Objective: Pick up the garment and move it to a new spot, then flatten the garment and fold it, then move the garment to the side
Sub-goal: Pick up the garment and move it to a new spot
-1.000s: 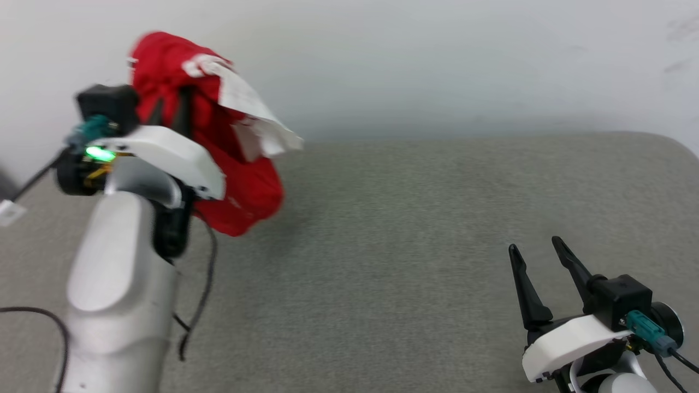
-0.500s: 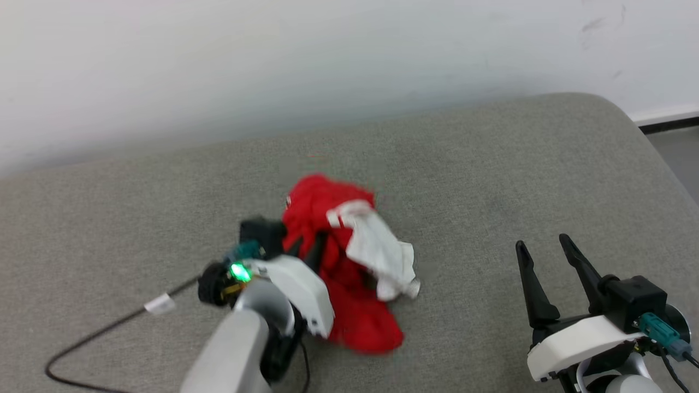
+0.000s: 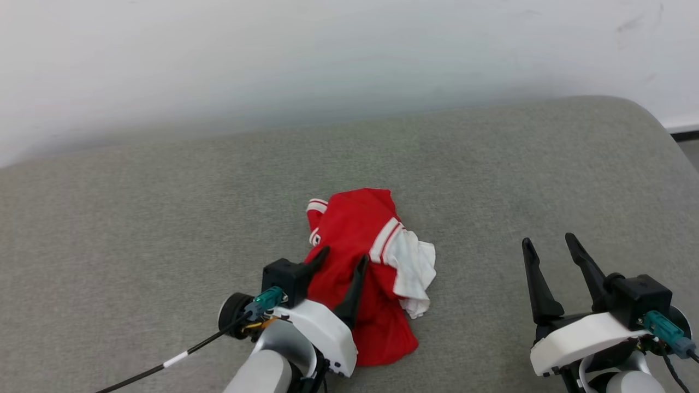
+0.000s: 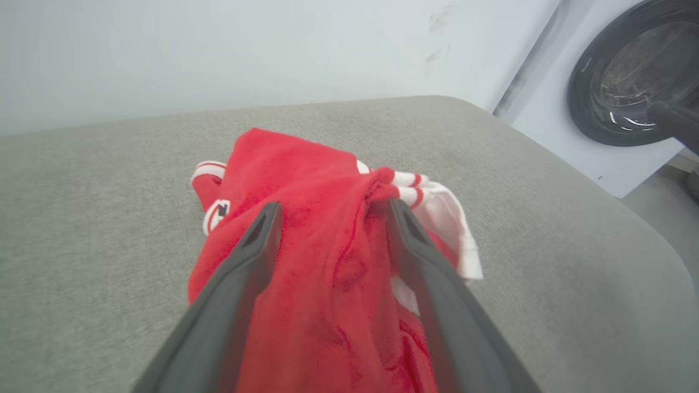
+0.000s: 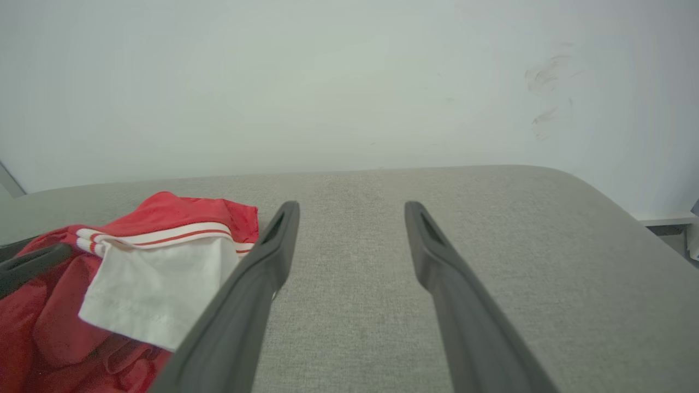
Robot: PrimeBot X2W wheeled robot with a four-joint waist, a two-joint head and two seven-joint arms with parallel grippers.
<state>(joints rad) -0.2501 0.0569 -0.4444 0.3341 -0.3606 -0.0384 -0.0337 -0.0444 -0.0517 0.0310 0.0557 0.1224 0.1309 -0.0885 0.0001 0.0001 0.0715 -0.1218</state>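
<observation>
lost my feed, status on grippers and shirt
Left gripper open, straddling shirt. Right gripper open, off to the side. Shirt crumpled on grey surface. Nothing in the way.

Red garment [image 3: 355, 234] on grey padded top [image 3: 164, 218]
Its sleeve [image 3: 415, 267] is white, edged with red-and-white stripes; the wall [image 3: 327, 54] is off-white; the left gripper [image 3: 345, 254] and right gripper [image 3: 548, 238] have black fingers and white shells.
</observation>
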